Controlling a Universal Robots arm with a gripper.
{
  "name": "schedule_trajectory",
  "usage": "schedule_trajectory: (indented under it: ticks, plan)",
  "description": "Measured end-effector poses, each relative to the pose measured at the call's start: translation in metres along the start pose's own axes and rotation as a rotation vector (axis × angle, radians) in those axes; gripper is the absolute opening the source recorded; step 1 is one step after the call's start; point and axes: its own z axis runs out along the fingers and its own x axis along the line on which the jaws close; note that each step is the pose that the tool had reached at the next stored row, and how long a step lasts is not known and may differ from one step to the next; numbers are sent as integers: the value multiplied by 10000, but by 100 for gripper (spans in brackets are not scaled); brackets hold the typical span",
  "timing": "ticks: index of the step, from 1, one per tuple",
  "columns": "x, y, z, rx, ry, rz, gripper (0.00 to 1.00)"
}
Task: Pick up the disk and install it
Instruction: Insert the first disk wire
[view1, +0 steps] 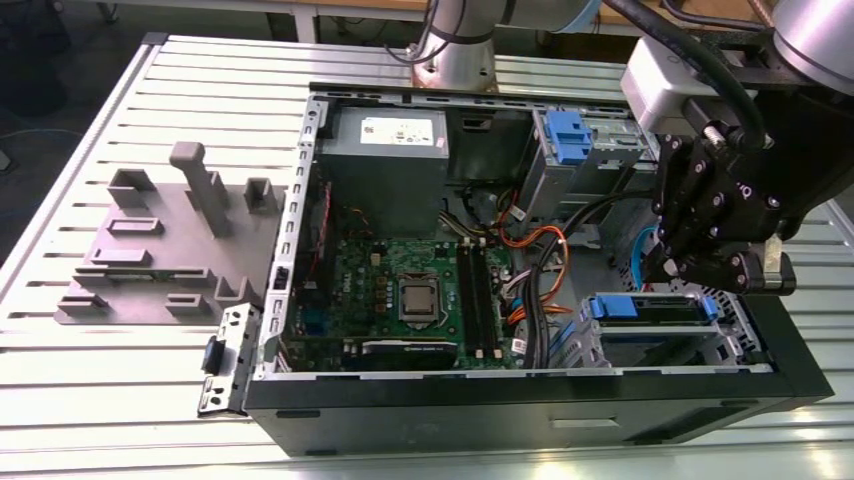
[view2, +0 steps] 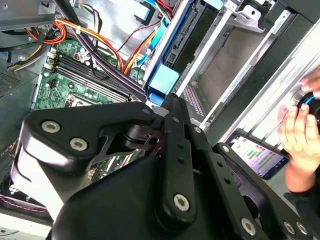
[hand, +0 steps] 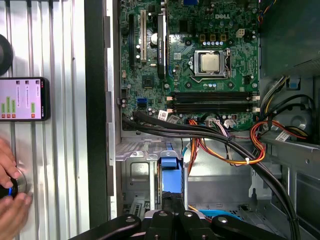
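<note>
Gripper is observed over the drive bay at the exterior view's right of the open computer case, with its fingers drawn together. The disk sits in that bay, and the fingertips are seen at the end of its blue carrier in both wrist views. The disk is not clamped.

An open black computer case lies on the slatted metal desk, exposing its green motherboard and grey power supply. A grey moulded fixture sits toward the desk's edge at the exterior view's left. A lit phone lies near the case.
</note>
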Motion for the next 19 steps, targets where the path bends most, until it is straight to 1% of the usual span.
schedule_trajectory:
  ticks: [8,13,15,17,19]
  plan:
    - [0,-5,1,3,3,1,11]
    - [-2,-49,5,3,5,0,11]
    - [-3,-92,8,2,5,0,11]
    - [-6,-175,15,-5,6,-1,11]
    - [-8,-237,24,-8,5,0,11]
